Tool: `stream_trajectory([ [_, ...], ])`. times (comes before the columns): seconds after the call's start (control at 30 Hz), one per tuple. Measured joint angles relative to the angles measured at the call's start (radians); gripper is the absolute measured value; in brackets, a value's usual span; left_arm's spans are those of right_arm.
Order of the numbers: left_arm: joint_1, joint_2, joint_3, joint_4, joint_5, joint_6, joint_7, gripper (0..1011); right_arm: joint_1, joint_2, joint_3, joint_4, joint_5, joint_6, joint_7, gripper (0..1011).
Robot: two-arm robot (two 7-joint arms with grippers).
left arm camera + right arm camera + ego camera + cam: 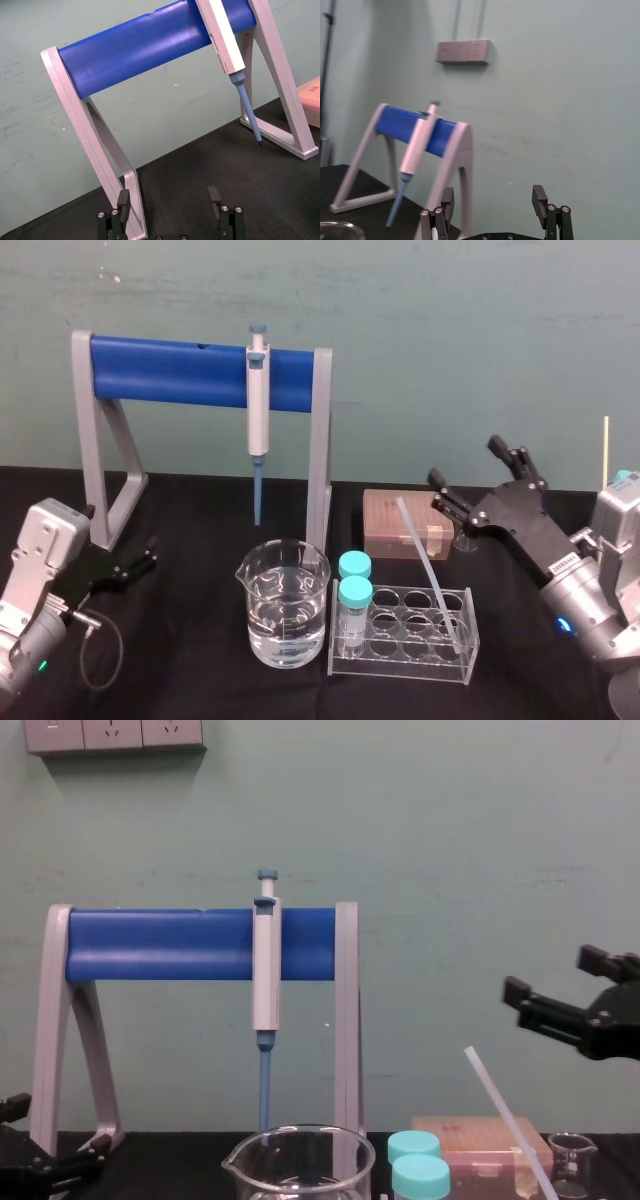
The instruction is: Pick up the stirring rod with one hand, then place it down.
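Head view: stirring rod [428, 570] is leaning in the clear rack [400, 664], tilting toward 11 o'clock. Right end effector [466, 464] is hovering open at its 2 o'clock. Left end effector [150, 552] is sitting open at 9 o'clock.

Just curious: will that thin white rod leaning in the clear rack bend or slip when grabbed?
Probably stiff: the stirring rod looks straight though leaning in the rack. Likely light, being so thin. Smooth and round, it may slip in the open right gripper nearby, or roll once laid flat. The left gripper rests low, far off.
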Motion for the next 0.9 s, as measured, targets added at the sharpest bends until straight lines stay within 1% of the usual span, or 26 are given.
stream_trajectory([
  [0.07, 0.0, 0.0, 0.0, 0.0, 0.0, 0.0, 0.0, 1000, -0.016, 0.0, 0.02, -0.014, 0.0, 0.022, -0.017, 1000],
  [0.13, 0.0, 0.0, 0.0, 0.0, 0.0, 0.0, 0.0, 1000, -0.028, 0.0, 0.031, -0.022, 0.0, 0.039, -0.025, 1000],
  [0.17, 0.0, 0.0, 0.0, 0.0, 0.0, 0.0, 0.0, 1000, -0.038, 0.001, 0.04, -0.028, 0.001, 0.057, -0.03, 1000],
  [0.37, 0.0, 0.0, 0.0, 0.0, 0.0, 0.0, 0.0, 1000, -0.068, 0.008, 0.066, -0.036, 0.019, 0.145, -0.029, 1000],
  [0.47, 0.0, 0.0, 0.0, 0.0, 0.0, 0.0, 0.0, 1000, -0.08, 0.014, 0.071, -0.037, 0.025, 0.212, -0.03, 1000],
  [0.5, 0.0, 0.0, 0.0, 0.0, 0.0, 0.0, 0.0, 1000, -0.083, 0.018, 0.071, -0.037, 0.024, 0.249, -0.035, 1000],
  [0.57, 0.0, 0.0, 0.0, 0.0, 0.0, 0.0, 0.0, 1000, -0.084, 0.02, 0.071, -0.036, 0.021, 0.276, -0.04, 1000],
  [0.6, 0.0, 0.0, 0.0, 0.0, 0.0, 0.0, 0.0, 1000, -0.084, 0.022, 0.069, -0.034, 0.017, 0.298, -0.044, 1000],
  [0.77, 0.0, 0.0, 0.0, 0.0, 0.0, 0.0, 0.0, 1000, -0.08, 0.022, 0.063, -0.027, 0.006, 0.339, -0.055, 1000],
  [0.9, 0.0, 0.0, 0.0, 0.0, 0.0, 0.0, 0.0, 1000, -0.081, 0.022, 0.063, -0.027, 0.006, 0.337, -0.055, 1000],
])
